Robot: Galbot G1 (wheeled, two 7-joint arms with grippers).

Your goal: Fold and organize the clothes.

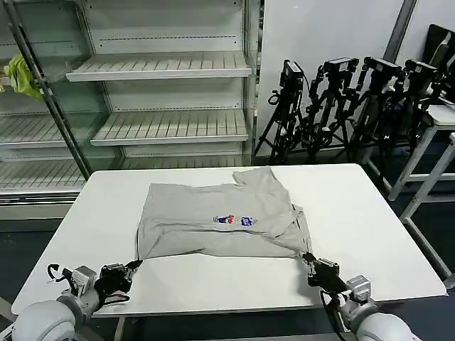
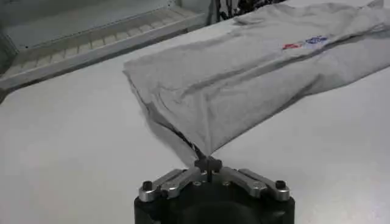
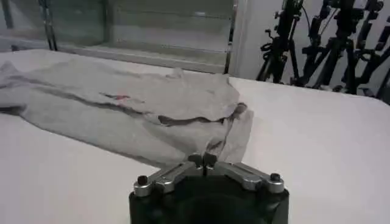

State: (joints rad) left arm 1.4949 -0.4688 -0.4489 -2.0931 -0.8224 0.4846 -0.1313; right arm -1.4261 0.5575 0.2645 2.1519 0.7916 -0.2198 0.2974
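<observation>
The light grey T-shirt (image 1: 220, 219) lies partly folded across the middle of the white table (image 1: 370, 234), its small multicoloured print (image 1: 236, 220) facing up. My left gripper (image 1: 135, 266) is shut on the shirt's near left corner, and the cloth (image 2: 244, 73) stretches taut away from the pinched tips (image 2: 208, 164). At the near right corner my right gripper (image 1: 307, 258) is shut on the T-shirt's edge (image 3: 183, 109), with the fabric drawn up into its closed tips (image 3: 203, 159). Both grippers sit low near the table's front edge.
Empty white shelving (image 1: 163, 67) stands behind the table, with a yellow-green cloth (image 1: 21, 77) hanging at its left. Black camera tripods (image 1: 341, 99) crowd the back right. A second table's legs (image 1: 426, 177) stand at the right. Bare tabletop lies on both sides of the shirt.
</observation>
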